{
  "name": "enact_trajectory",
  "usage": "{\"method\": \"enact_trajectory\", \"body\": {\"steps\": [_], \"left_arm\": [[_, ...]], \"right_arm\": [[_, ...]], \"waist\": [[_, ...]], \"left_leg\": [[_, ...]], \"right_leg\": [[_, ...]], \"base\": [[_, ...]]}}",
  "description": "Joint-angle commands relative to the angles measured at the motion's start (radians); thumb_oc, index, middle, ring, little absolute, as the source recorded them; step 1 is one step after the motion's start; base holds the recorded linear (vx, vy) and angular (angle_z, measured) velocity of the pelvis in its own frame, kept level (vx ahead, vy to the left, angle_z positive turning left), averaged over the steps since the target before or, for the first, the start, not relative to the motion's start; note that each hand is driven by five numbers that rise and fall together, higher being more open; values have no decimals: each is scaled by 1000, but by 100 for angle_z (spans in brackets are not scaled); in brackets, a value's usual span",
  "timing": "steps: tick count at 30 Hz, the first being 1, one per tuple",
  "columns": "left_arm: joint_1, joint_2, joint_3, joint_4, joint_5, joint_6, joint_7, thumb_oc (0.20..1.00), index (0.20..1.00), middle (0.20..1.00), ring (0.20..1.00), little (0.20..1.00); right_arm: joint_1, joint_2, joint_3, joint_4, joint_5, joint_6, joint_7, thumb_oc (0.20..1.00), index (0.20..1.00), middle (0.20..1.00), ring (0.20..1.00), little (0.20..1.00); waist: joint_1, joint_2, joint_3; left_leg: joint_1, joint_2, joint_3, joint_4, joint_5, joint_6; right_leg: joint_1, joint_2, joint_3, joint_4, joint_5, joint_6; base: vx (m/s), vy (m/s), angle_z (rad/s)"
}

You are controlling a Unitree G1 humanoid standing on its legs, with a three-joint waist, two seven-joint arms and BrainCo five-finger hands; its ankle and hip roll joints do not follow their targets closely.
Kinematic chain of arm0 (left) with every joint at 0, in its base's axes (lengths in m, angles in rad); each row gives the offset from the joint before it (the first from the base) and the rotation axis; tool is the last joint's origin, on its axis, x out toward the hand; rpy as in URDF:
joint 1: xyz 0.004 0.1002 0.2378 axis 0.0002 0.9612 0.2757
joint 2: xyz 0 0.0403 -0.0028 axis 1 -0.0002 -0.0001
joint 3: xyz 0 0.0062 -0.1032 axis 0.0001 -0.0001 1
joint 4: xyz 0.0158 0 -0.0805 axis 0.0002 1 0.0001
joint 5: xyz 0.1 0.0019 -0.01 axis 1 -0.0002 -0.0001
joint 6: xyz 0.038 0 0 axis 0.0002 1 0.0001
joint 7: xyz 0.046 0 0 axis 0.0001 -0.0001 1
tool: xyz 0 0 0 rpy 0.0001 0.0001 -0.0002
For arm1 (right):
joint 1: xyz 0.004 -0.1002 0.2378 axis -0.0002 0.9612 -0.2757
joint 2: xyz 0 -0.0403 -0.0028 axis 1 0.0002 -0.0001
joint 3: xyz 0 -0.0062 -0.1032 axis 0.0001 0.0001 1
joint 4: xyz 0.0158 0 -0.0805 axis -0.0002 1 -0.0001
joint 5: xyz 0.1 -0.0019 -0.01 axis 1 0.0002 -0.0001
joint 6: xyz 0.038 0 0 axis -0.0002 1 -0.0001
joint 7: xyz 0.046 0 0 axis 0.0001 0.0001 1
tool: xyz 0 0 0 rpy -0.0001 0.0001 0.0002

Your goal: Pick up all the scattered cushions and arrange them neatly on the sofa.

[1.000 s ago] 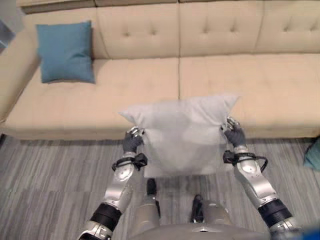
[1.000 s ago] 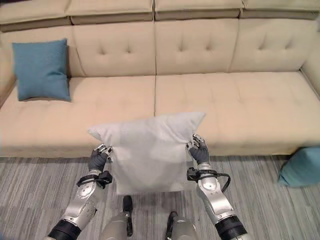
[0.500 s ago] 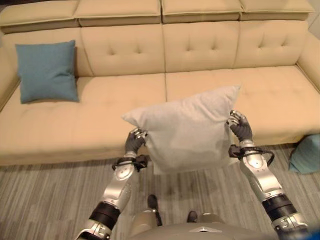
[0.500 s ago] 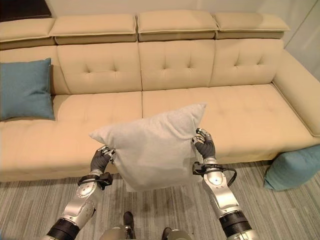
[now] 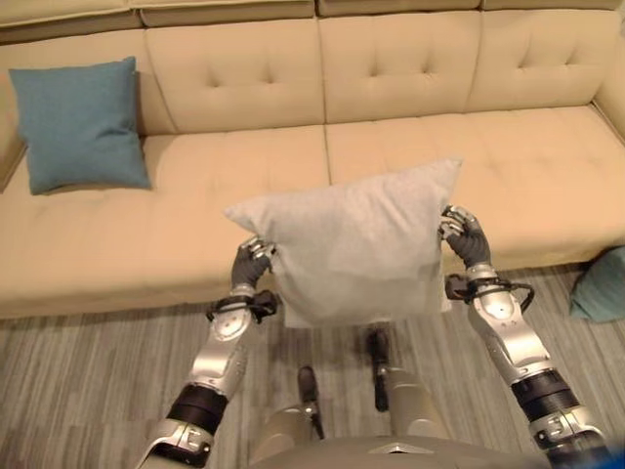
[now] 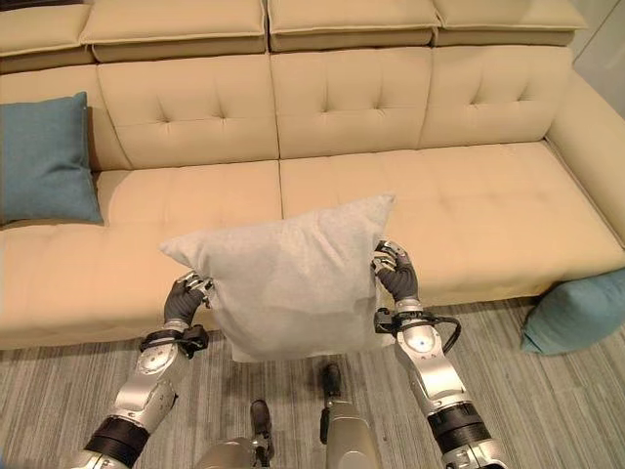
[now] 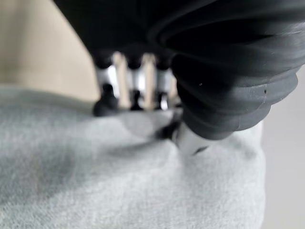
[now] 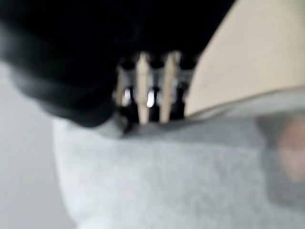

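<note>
— What's at upper left?
— A blue cushion [image 5: 80, 124] on the sofa [image 5: 410, 78].
— And centre?
— The left hand [image 5: 252, 265] and right hand [image 5: 465, 237], fingers curled, pinch a grey cushion's [image 5: 352, 239] side edges, holding it up before the seat.
— Far right?
— Another blue cushion [image 6: 574, 311] on the floor [image 5: 78, 371].

Soft, even indoor light warms the beige sofa [image 6: 410, 225], with faint shadow under its front edge; both wrist views are blurred, the grey cushion [image 8: 162, 181] and dark-tipped fingers [image 7: 107, 102] out of focus
</note>
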Motion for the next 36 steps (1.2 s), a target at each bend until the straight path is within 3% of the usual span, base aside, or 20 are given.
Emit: {"method": "enact_trajectory", "body": {"steps": [1,3,4,5,7,9,11,12,15,18,19,21,23,25,29,31,32,33,36], "left_arm": [[-70,-24,-54,-85,24,-81,-80,200,200,200,200,200],[-78,-33,-69,-83,17,-79,-84,200,200,200,200,200],[-79,-34,-72,-86,16,-73,-86,200,200,200,200,200],[-79,-34,-72,-86,16,-73,-86,200,200,200,200,200],[-86,-41,-75,-80,12,-66,-90,200,200,200,200,200],[-96,-44,-83,-68,24,-56,-90,200,200,200,200,200],[-96,-41,-81,-74,34,-56,-88,200,200,200,200,200],[-97,-40,-80,-78,36,-54,-84,200,200,200,200,200],[-83,-40,-79,-83,36,-54,-94,200,200,200,200,200],[-69,-29,-78,-102,41,-50,-101,200,200,200,200,200],[-67,-10,-70,-112,48,-50,-104,200,200,200,200,200],[-70,-4,-64,-116,48,-50,-102,200,200,200,200,200],[-78,14,-46,-124,41,-59,-88,200,200,200,200,200],[-81,14,-42,-121,41,-65,-84,200,200,200,200,200],[-74,17,-28,-131,34,-75,-79,200,200,200,200,200],[-74,17,-28,-131,34,-75,-79,200,200,200,200,200],[-84,6,-26,-121,32,-78,-83,200,200,200,200,200],[-89,2,-31,-113,27,-85,-87,200,200,200,200,200],[-85,-7,-44,-108,31,-81,-98,200,200,200,200,200]], "right_arm": [[-30,16,-14,-119,-26,-102,46,200,200,200,200,200],[-6,0,-24,-132,-23,-107,45,200,200,200,200,200],[1,-9,-31,-138,-17,-106,42,200,200,200,200,200],[1,-9,-31,-138,-17,-106,42,200,200,200,200,200],[8,-13,-40,-141,-11,-104,41,200,200,200,200,200],[20,-13,-47,-144,-13,-103,40,200,200,200,200,200],[23,-9,-48,-143,-15,-100,40,200,200,200,200,200],[23,-2,-56,-135,-14,-96,34,200,200,200,200,200],[30,6,-56,-142,-17,-95,45,200,200,200,200,200],[25,21,-45,-153,-18,-95,58,200,200,200,200,200],[8,33,-30,-150,-22,-93,71,200,200,200,200,200],[-7,38,-23,-149,-27,-94,73,200,200,200,200,200],[-56,56,5,-142,-29,-94,79,200,200,200,200,200],[-70,61,14,-137,-28,-95,79,200,200,200,200,200],[-114,53,42,-133,-20,-94,86,200,200,200,200,200],[-114,53,42,-133,-20,-94,86,200,200,200,200,200],[-116,47,42,-133,-22,-87,93,200,200,200,200,200],[-109,45,41,-133,-20,-89,94,200,200,200,200,200],[-95,43,33,-134,-22,-94,92,200,200,200,200,200]], "waist": [[-30,-32,-67],[-40,-37,-56],[-37,-47,-56],[-38,-45,-56],[-29,-48,-51],[-20,-53,-58],[-6,-43,-61],[0,-36,-64],[-3,-24,-75],[1,-25,-84],[16,-31,-80],[22,-33,-78],[29,-29,-64],[28,-29,-63],[15,-26,-67],[14,-26,-66],[-14,-23,-65],[-23,-24,-64],[-20,-31,-74]], "left_leg": [[91,14,-3,248,-193,-111],[-2,69,12,462,-120,-148],[-64,100,29,559,-74,-142],[-69,103,26,567,-78,-142],[-106,119,47,539,-103,-126],[-127,111,46,416,-114,-116],[-146,99,22,280,-49,-133],[-185,101,15,234,9,-149],[-137,105,35,175,0,-145],[-116,83,25,195,-28,-127],[-86,66,37,208,-68,-103],[-80,62,48,211,-78,-90],[-49,56,78,217,-110,-58],[-32,53,87,215,-120,-52],[45,28,109,174,-146,-48],[46,28,109,174,-146,-48],[97,10,101,149,-159,-54],[110,5,89,147,-168,-56],[128,-3,81,142,-175,-64]], "right_leg": [[150,6,-16,-96,-20,0],[193,5,-43,-101,-39,-33],[229,10,-59,-112,-63,-64],[228,12,-61,-112,-63,-64],[266,15,-65,-118,-87,-68],[292,10,-72,-135,-99,-55],[318,15,-69,-146,-113,-46],[343,18,-66,-153,-128,-44],[360,14,-65,-152,-137,-33],[374,-19,-45,-131,-139,-20],[361,-45,-20,-72,-141,-6],[341,-53,-13,-31,-135,3],[270,-69,13,106,-102,24],[239,-66,21,121,-100,21],[157,-51,-36,12,-44,20],[158,-51,-36,11,-44,20],[119,-28,-33,-74,-19,35],[132,-20,-12,-77,-25,36],[149,-30,-14,-74,-14,27]], "base": [[253,-211,84],[214,-245,104],[162,-200,111],[181,-139,80],[155,-26,28],[230,27,11],[275,109,11],[320,173,-1],[215,138,-20],[268,235,-33],[200,222,-57],[124,173,-63],[135,194,-40],[88,85,-49],[194,57,-35],[159,-3,-31],[325,-24,-12],[390,-46,12],[229,-100,35]]}}
